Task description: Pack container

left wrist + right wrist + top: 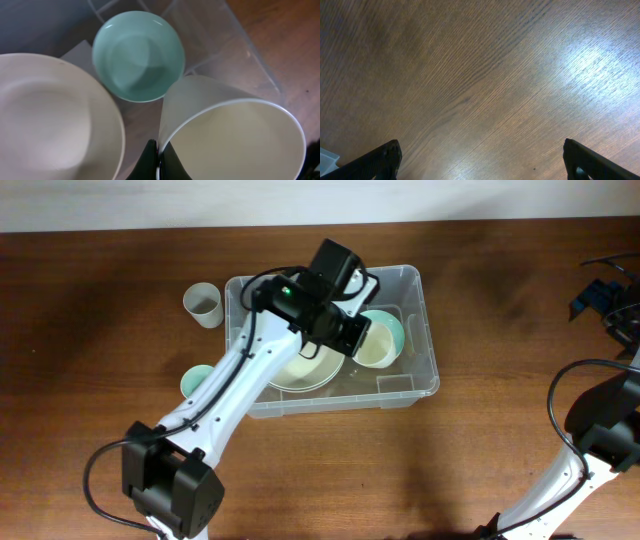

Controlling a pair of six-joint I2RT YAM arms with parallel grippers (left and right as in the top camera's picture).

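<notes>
The clear container [428,350] stands mid-table. In it lie a large cream bowl [300,370] and a teal bowl [396,330]. My left gripper [352,332] is above the container, shut on the rim of a white cup [372,348] held beside the teal bowl. In the left wrist view the fingers [160,161] pinch the cup's wall [200,107], with the teal bowl [137,55] beyond, the cream bowl [50,115] at left and the container's wall [245,47] at right. My right gripper [482,157] is open over bare wood, far right [603,292].
A grey cup [203,304] stands outside the container's back left corner. Another teal bowl [196,381] sits on the table left of the container, partly under my left arm. The table's wood [480,75] fills the right wrist view.
</notes>
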